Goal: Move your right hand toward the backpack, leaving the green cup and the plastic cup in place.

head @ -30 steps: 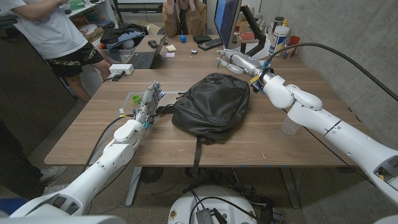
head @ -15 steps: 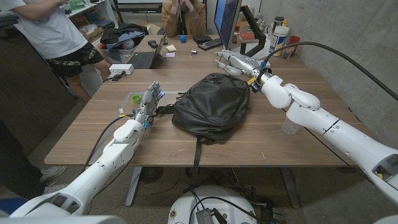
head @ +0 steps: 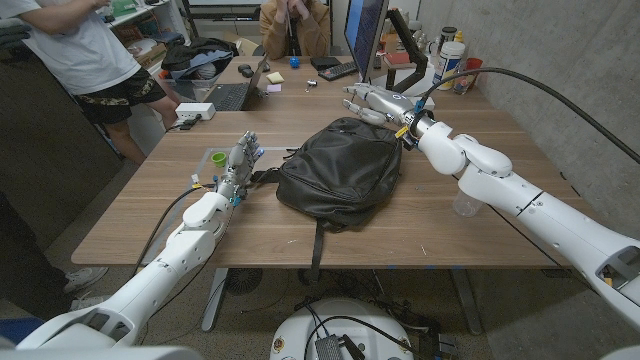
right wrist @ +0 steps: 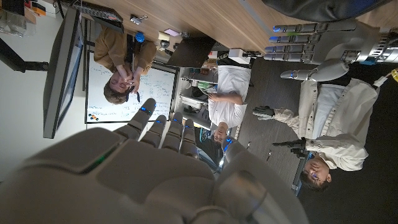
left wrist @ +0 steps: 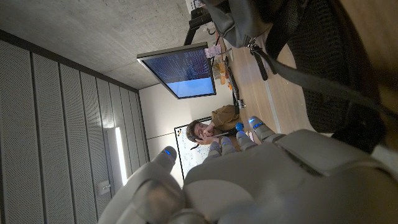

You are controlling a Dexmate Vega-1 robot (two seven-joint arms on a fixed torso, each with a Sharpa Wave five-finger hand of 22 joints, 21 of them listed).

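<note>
Black backpack (head: pixel 340 172) lies mid-table; right hand (head: pixel 372 102), fingers spread and empty, hovers beyond its top (presumably reaching), well clear of green cup (head: pixel 219 158).

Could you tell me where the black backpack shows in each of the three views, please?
Head view: backpack at table centre, between both hands.
Left wrist view: top right, beyond the left hand.
Right wrist view: dark sliver at the top right edge.
Shared landmark: the monitor.
</note>
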